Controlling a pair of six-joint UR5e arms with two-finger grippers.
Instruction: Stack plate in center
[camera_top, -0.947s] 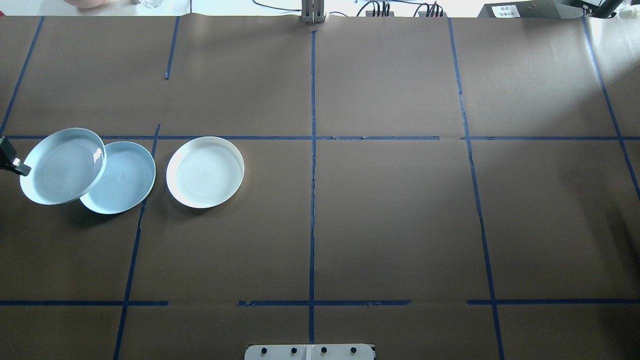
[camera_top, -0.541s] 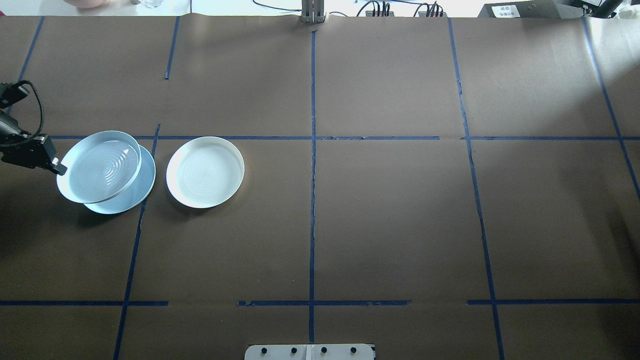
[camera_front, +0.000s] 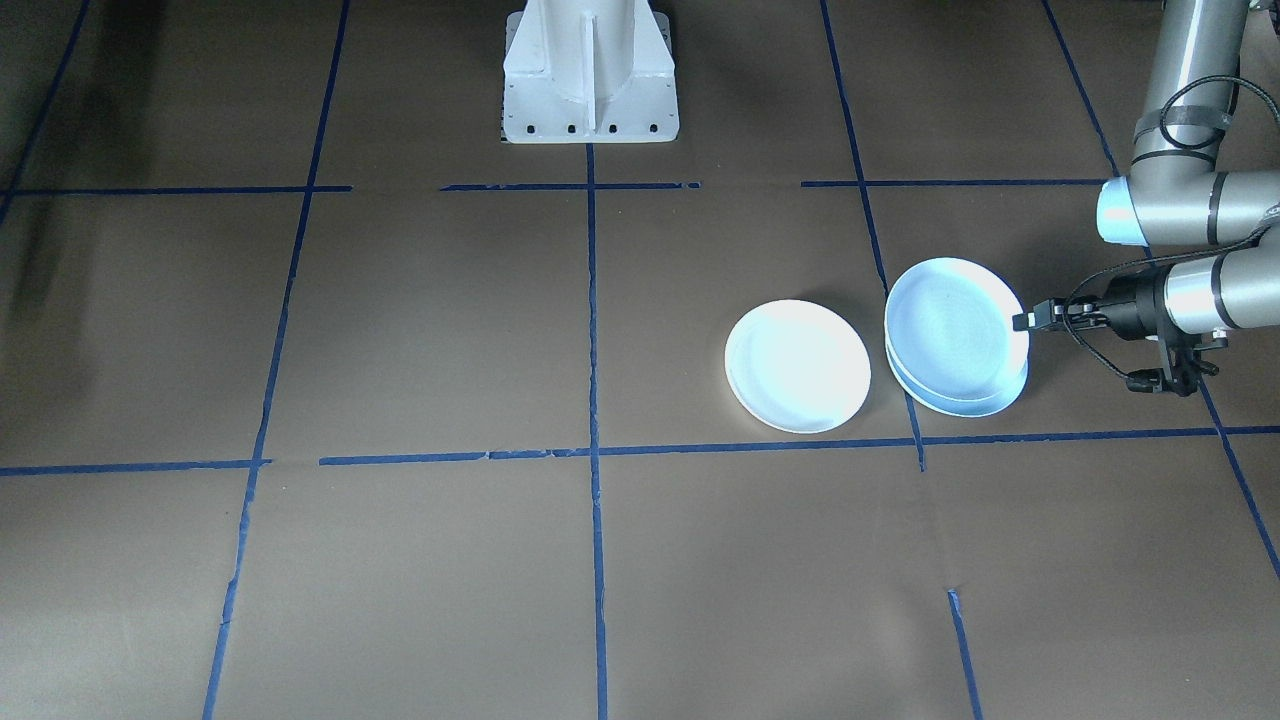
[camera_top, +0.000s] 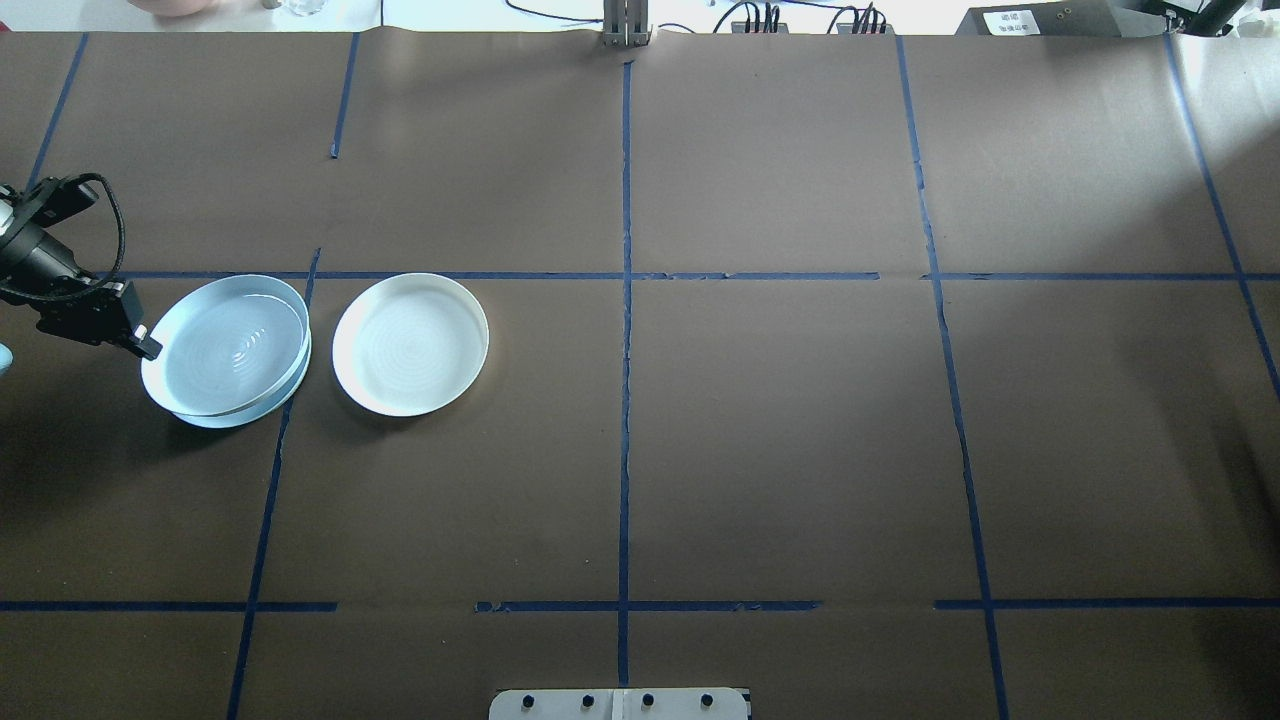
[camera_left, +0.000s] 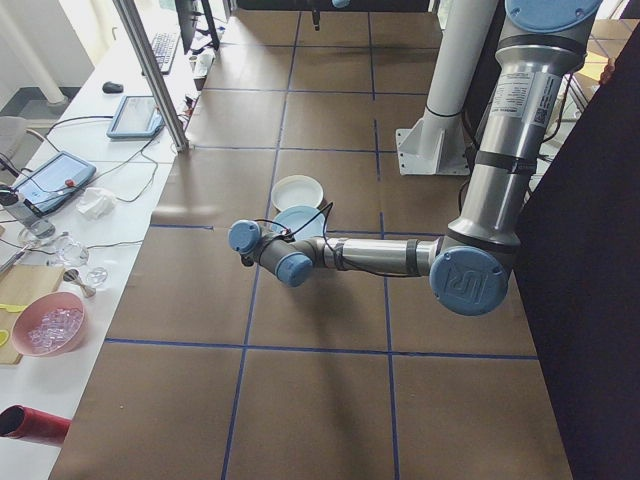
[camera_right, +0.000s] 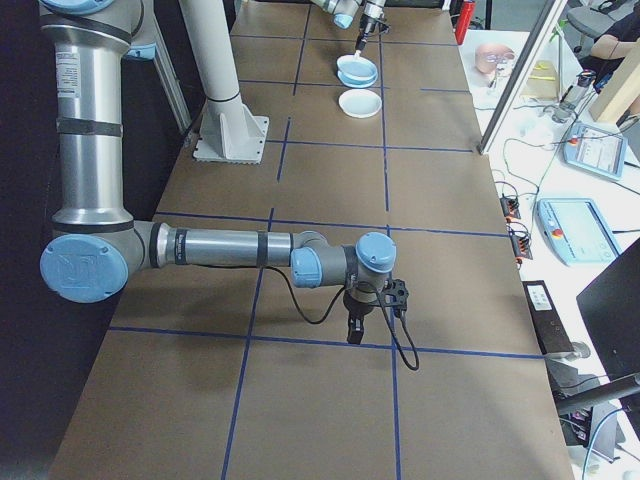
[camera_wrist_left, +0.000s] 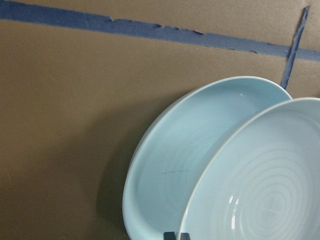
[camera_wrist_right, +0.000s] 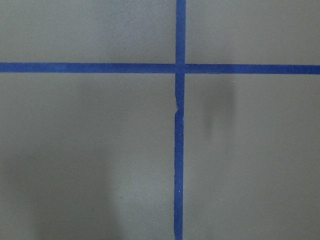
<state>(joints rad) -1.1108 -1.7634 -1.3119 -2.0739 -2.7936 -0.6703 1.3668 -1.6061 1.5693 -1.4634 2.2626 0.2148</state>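
My left claw (camera_top: 148, 347) is clenched on the rim of a pale blue plate (camera_top: 232, 346), gripping it at the edge farthest from the table centre. The held plate sits directly above a second blue plate (camera_top: 245, 415), almost concentric with it; the lower plate's rim shows as a thin crescent along the near side. In the wrist view the held plate (camera_wrist_left: 260, 185) is tilted, its gripped edge raised, and the lower plate (camera_wrist_left: 195, 165) is exposed beneath it; whether the far edges touch cannot be determined. A white plate (camera_top: 410, 343) lies flat just beside the pair, toward the table centre, apart from both. All three plates are on the left part of the table (camera_top: 780, 420), well away from its central tape cross (camera_top: 624, 276). My left arm (camera_front: 1190, 290) reaches in level from the table's edge, its cable (camera_front: 1105, 355) looping below the wrist. My right claw (camera_right: 356, 330) hangs point-down over a tape crossing (camera_wrist_right: 180, 68) on the opposite side of the table; its state cannot be determined.
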